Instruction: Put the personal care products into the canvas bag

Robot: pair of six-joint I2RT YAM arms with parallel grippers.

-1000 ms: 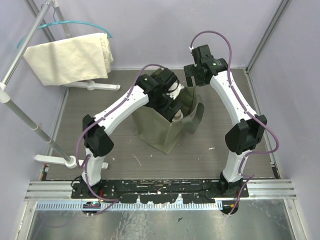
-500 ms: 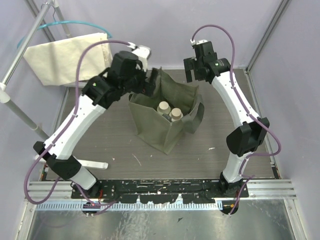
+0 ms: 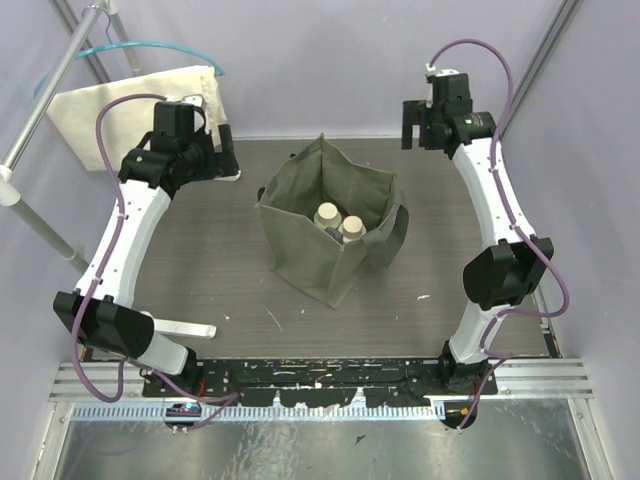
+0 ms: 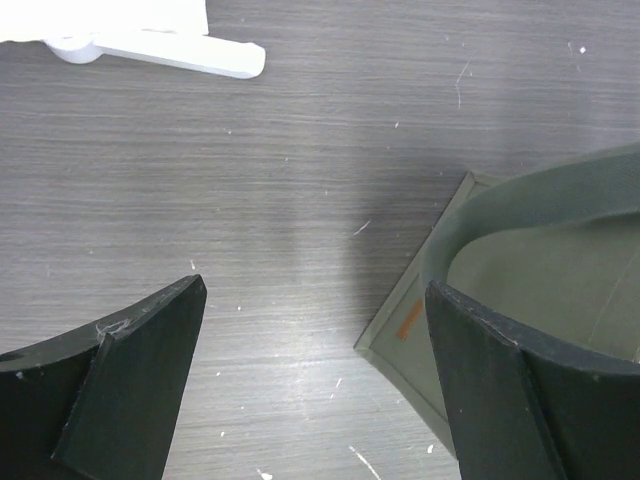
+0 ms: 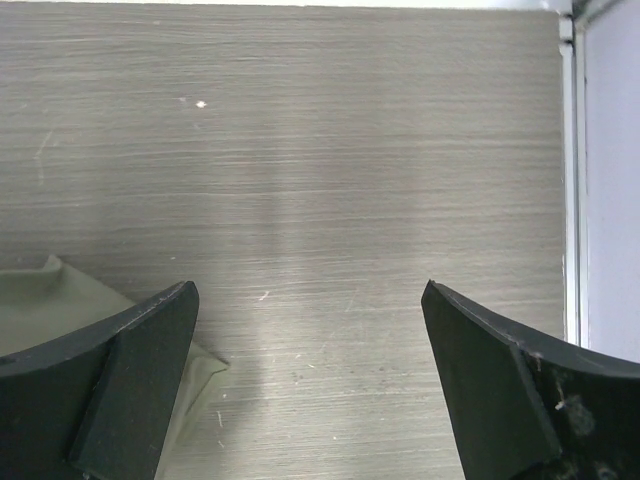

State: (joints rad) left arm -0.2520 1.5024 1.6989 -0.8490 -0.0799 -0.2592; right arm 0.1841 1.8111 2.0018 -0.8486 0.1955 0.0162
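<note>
Left of the canvas bag (image 3: 308,255), a cream cloth (image 3: 130,115) hangs.

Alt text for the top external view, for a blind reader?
An open olive-green canvas bag stands centre-frame with two pale-capped bottles inside. The left gripper and right gripper hover open and empty, off to either side of it.

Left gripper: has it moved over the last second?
Yes. The left gripper has swung left, off the canvas bag, toward the hanging cream cloth bag.
</note>
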